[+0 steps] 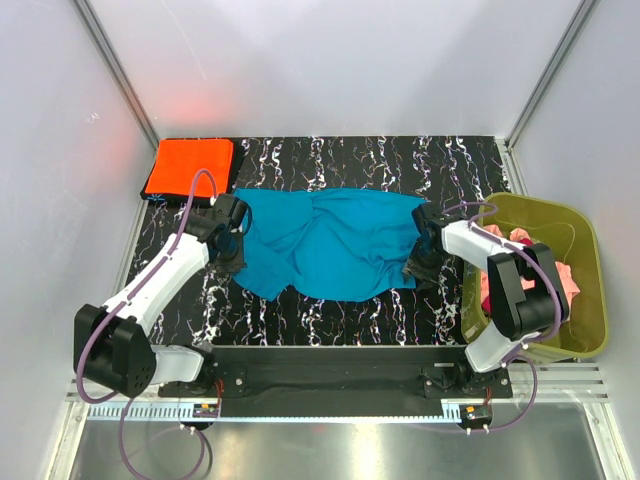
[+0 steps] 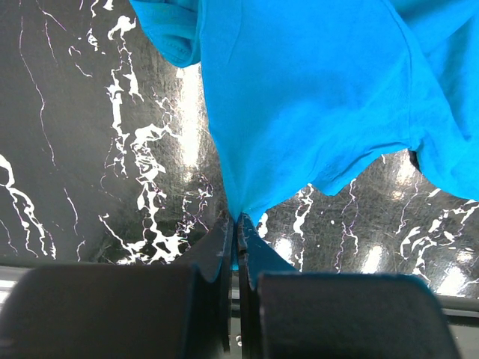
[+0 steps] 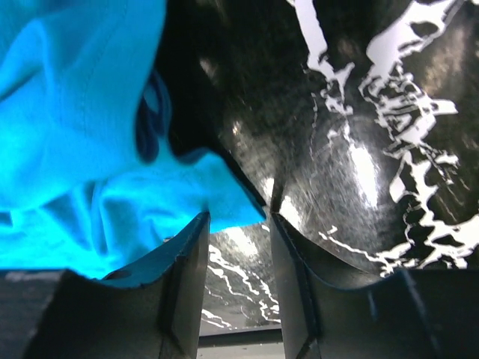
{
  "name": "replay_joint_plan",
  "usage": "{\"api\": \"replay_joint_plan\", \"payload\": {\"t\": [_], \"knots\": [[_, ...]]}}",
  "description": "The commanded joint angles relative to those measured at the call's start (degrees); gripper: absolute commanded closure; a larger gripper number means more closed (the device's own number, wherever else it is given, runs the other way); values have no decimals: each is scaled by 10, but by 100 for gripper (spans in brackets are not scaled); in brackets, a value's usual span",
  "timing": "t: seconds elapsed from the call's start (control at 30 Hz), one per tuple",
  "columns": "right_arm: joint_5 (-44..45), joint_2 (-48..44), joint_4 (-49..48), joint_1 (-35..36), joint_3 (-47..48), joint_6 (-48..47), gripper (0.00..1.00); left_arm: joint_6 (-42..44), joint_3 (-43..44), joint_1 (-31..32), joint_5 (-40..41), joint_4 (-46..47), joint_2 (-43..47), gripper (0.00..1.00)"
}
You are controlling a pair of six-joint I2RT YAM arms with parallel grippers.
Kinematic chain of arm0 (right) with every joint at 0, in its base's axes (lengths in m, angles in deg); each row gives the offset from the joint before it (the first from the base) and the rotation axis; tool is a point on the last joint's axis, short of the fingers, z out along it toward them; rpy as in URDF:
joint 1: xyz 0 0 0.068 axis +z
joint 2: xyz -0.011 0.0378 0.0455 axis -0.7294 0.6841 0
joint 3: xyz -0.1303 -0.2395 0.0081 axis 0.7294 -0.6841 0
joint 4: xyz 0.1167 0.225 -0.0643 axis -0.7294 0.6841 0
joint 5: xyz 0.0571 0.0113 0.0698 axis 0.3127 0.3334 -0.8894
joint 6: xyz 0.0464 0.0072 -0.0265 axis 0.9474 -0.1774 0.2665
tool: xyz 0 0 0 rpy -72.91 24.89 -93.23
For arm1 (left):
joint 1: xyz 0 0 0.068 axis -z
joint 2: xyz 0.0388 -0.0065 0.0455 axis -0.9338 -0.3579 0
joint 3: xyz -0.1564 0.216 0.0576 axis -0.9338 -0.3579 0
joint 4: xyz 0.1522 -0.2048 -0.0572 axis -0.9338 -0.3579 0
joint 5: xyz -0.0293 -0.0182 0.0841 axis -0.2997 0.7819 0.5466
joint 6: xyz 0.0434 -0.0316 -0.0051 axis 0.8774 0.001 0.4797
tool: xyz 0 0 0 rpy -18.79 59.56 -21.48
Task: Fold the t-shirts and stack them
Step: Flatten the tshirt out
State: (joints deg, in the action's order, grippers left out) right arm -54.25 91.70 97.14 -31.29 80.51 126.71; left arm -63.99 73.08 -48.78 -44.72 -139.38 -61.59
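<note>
The teal shirt is lying crumpled across the middle of the black marbled table, stretching from one arm to the other. The left gripper is pinching the shirt's left edge, its jaws pressed together on a small point of cloth and that edge lifting slightly off the table. The right gripper is sitting at the shirt's right edge with its jaws standing apart; the cloth is lying against the left finger and reaching the mouth of the gap, but nothing is being clamped. The orange shirt is resting folded at the far left corner. Pink shirts are lying heaped in the bin at the right.
</note>
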Motion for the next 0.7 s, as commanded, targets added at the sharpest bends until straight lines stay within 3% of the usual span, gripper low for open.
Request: {"api": "replay_joint_plan", "payload": {"t": [0.0,0.23,0.3,0.53,0.67], "knots": [[4,13,-26,-5,-2,0,54,14,25,1,-3,12,-2,100],[6,42,-49,-7,-18,1,60,18,18,1,1,11,-1,100],[12,48,-50,-7,-18,0,65,20,20,1,4,11,0,100],[49,48,-4,-6,40,-39,100,8,46,0,39,-10,19,100],[78,20,60,-6,124,-69,100,-19,82,0,76,-40,45,100]]}}
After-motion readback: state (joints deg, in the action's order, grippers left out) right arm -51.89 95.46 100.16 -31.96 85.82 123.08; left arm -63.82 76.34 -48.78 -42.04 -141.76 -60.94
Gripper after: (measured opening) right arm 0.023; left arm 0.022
